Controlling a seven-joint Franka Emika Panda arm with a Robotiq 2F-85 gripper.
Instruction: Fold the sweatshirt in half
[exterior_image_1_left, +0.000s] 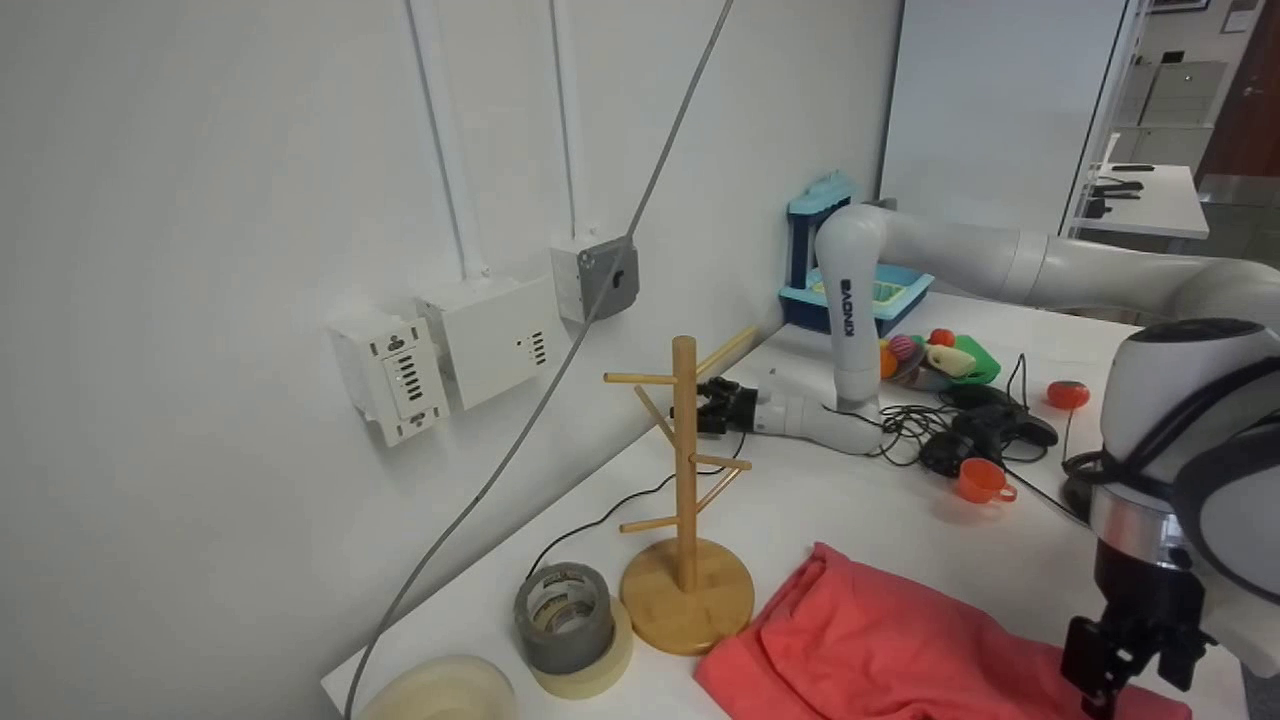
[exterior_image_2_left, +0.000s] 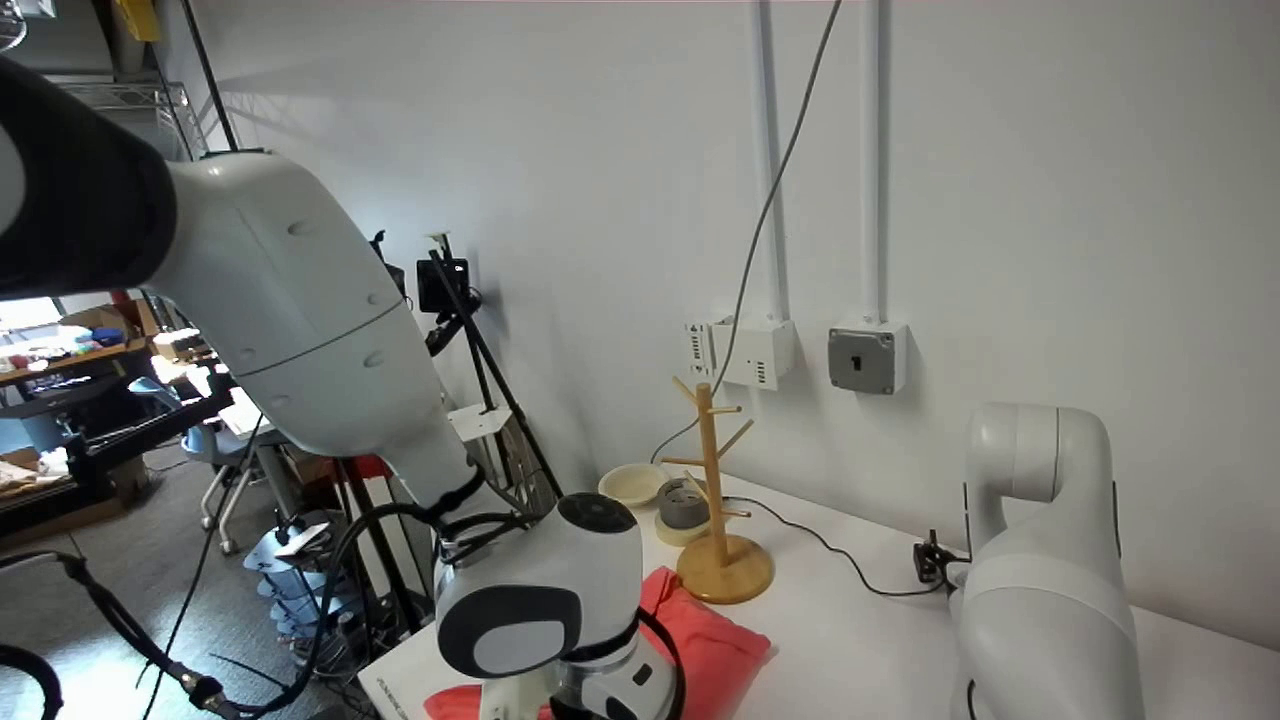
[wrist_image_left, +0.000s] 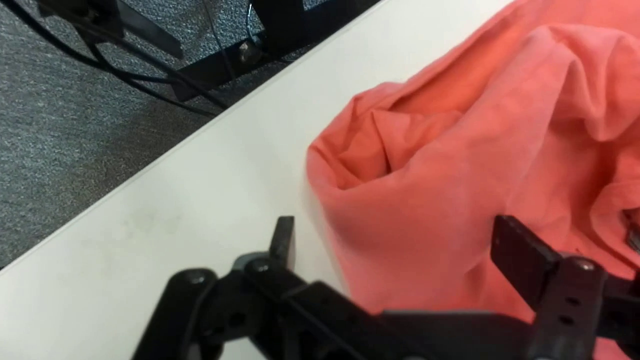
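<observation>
The sweatshirt (exterior_image_1_left: 880, 640) lies rumpled on the table (wrist_image_left: 240, 175), just beside the stand (exterior_image_1_left: 685, 480); number of layers not determinable. The gripper (wrist_image_left: 392, 232) has its fingers (wrist_image_left: 522, 260) spread wide, with no grip on anything. One finger is over bare table, the opposite one over cloth; the sweatshirt's edge runs between them. Contact with the cloth cannot be confirmed.

Risks, as judged. Closing too high would likely miss or pluck only the top layer, because the cloth is loose and its corner gapes; the lower layers would then stay behind. A bite through every layer would probably drag the whole sweatshirt instead of folding it. A push towards the stand could bunch cloth against its base and tip it.

Comparison of views. The wrist view alone shows the gaping corner and the edge between the fingers; the stand is outside it but present in both exterior views. In an exterior view the arm (exterior_image_2_left: 330, 340) masks the fingers and much of the sweatshirt. A small dark item (wrist_image_left: 634, 237) at the wrist view's right border is too cropped to identify.
</observation>
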